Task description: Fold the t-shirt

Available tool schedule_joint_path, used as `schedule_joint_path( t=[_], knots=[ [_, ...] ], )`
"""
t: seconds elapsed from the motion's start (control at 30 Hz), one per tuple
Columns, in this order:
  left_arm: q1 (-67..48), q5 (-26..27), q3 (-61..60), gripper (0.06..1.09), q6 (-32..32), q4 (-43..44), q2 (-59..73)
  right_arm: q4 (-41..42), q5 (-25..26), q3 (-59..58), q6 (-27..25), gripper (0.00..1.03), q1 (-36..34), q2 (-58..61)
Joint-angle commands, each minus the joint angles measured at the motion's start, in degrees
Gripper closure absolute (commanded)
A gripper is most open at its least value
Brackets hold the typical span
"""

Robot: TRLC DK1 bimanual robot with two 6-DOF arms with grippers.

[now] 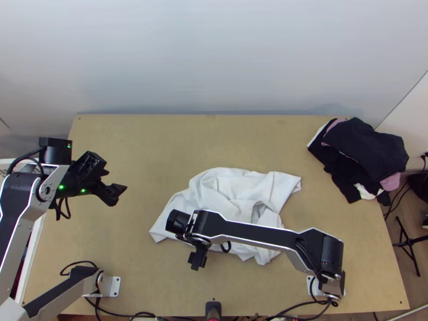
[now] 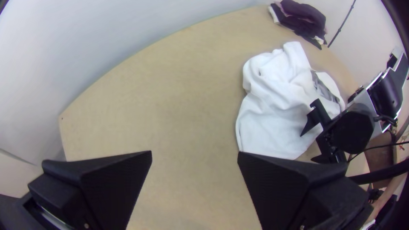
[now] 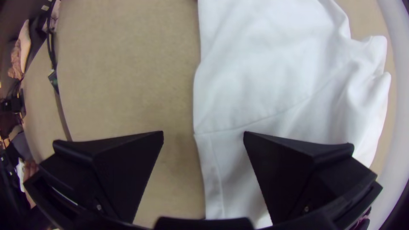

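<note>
Over the near side of the worktop (image 1: pixel 160 139), the fingers of the right gripper (image 3: pixel 203 133) are held wide apart with nothing gripped; one is placed over the cloth, the other over bare wood. Toward the left side, the fingers of the left gripper (image 2: pixel 194 152) are likewise parted and unloaded, well apart from the garment. Near the middle, partly covered by the right arm (image 1: pixel 257 234), a white t-shirt (image 1: pixel 235 187) is left bunched, its edges uneven and its surface creased. A stitched seam (image 3: pixel 255 122) can be made out. No neat fold is shown, so the task is judged to be barely begun: spreading, smoothing and all folding seem to be left. No label or lettering can be read on the cloth. At the far right corner, dark, pink and white clothes (image 1: pixel 369 147) are piled.
</note>
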Motion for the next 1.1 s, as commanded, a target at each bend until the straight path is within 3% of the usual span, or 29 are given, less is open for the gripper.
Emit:
schedule_joint_path(
  t=[0.0, 0.27, 0.37, 0.67, 0.8, 0.93, 1.07],
  knots=[
    [0.76, 0.44, -0.84, 0.11, 0.08, 0.07, -0.8, 2.13, 2.88, -1.54, 0.49, 0.16, 0.4, 0.2],
    [0.94, 0.7, -1.28, 0.11, -0.01, 0.16, -0.97, 3.1, 3.58, -1.89, 0.84, 0.26, 0.49, 0.2],
    [0.94, 0.7, -1.28, 0.11, -0.01, 0.24, -1.06, 4.06, 3.58, -1.71, 0.75, 0.39, 0.49, 0.2],
    [1.03, 0.7, -1.81, 0.11, 0.16, 0.24, -1.32, 4.15, 3.67, -1.1, 0.84, 0.39, 1.1, 0.9],
    [1.11, 0.7, -1.98, 0.11, 0.25, 0.24, -1.59, 5.82, 3.67, -1.98, 0.75, 0.66, 1.1, 1.25],
    [1.2, 0.7, -2.07, 0.11, 0.43, 0.24, -1.59, 6.61, 3.67, -2.68, 0.49, 0.68, 1.1, 1.43],
    [1.2, 0.7, -1.89, 0.11, 0.43, 0.24, -1.59, 8.46, 3.76, -3.38, -0.22, 1.0, 1.1, 1.25]
  ],
)
